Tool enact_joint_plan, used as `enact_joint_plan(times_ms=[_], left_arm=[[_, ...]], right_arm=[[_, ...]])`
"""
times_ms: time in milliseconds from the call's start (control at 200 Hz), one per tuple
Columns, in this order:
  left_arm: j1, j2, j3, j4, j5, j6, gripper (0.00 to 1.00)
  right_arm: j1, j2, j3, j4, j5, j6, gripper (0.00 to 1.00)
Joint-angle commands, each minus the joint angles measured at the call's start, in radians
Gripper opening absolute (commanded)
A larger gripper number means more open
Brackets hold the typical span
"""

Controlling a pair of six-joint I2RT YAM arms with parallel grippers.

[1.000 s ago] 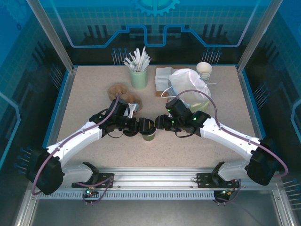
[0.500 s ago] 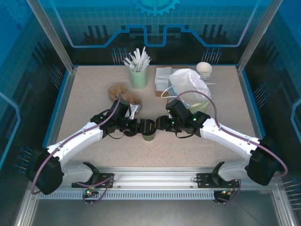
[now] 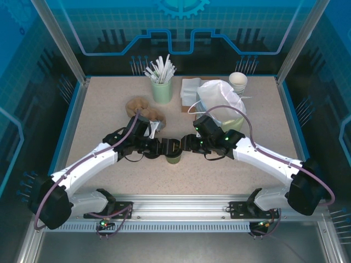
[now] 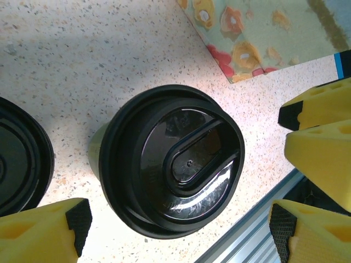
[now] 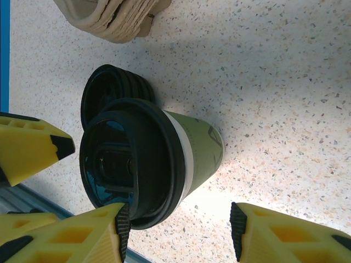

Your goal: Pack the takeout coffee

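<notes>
The takeout coffee (image 3: 174,158) stands upright on the speckled table, olive-green side (image 5: 201,148) under a round black lid (image 4: 173,159). Both grippers hover over it from opposite sides. My left gripper (image 3: 168,148) looks down at a slant on the lid, and its yellow fingers (image 4: 44,227) are spread wider than the lid without touching it; this gripper (image 4: 178,230) is open. My right gripper (image 3: 184,145) is open too (image 5: 181,230). One of its pads (image 5: 123,224) sits right at the lid's rim, and the other pad (image 5: 238,230) stands apart over bare table.
A stack of black lids (image 5: 109,87) lies just left of the cup, with brown pulp carriers (image 3: 147,109) behind it. A white plastic bag (image 3: 219,98), napkins (image 3: 191,87), nested white cups (image 3: 238,81) and a pale green tumbler of sticks (image 3: 162,89) line the back. A floral-printed sheet (image 4: 258,33) lies near.
The left arm has shifted slightly near the cup. The cup and the right arm have stayed in place.
</notes>
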Motion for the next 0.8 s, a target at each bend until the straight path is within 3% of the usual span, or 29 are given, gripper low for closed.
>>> enact_joint_plan(times_ms=[0,310,795], left_arm=[[0.033,-0.019,0.010,-0.020,-0.002,0.002,0.84],[0.094,-0.006,-0.035,0.044,0.058,-0.037,0.81],[0.100,0.070,-0.063,0.080,0.077,-0.022,0.71]], right_arm=[[-0.010,0.033,0.012,0.014,-0.027,0.000,0.54],[-0.006,0.098,0.040,0.023,-0.039,-0.002,0.56],[-0.003,0.105,0.076,-0.006,-0.039,-0.007,0.56]])
